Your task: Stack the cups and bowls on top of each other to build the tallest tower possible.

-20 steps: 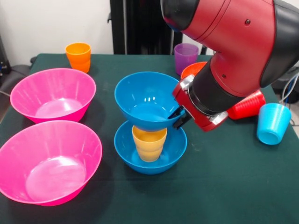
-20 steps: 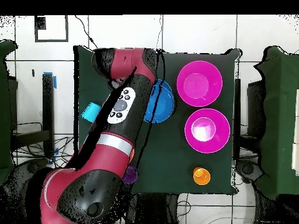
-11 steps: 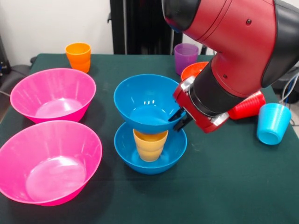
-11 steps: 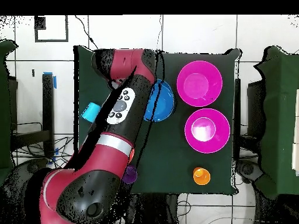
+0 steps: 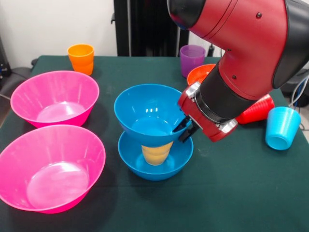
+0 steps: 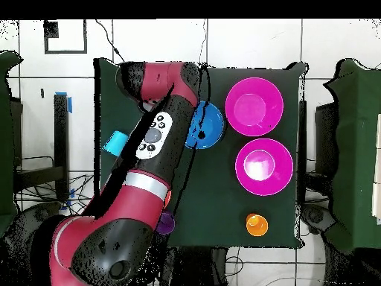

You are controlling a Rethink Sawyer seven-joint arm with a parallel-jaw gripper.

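A blue bowl [image 5: 155, 154] stands mid-table with a yellow cup [image 5: 157, 153] upright inside it. My gripper [image 5: 184, 129] is shut on the right rim of a second blue bowl [image 5: 145, 108], which it holds level right over the cup and which hides the cup's rim. I cannot tell if that bowl rests on the cup. From overhead, the held blue bowl [image 6: 209, 124] peeks out beside the arm. Two pink bowls [image 5: 54, 96] [image 5: 50, 166] sit empty on the left.
An orange cup [image 5: 81, 58] stands at the far left and a purple cup [image 5: 192, 59] at the far middle. The orange-red bowl [image 5: 198, 72] is partly behind the arm. A red cup [image 5: 256, 108] lies on its side beside a light blue cup [image 5: 281, 127] at the right.
The gripper has brought the upper blue bowl a little nearer, so it now covers the yellow cup's rim. Everything else is unmoved.
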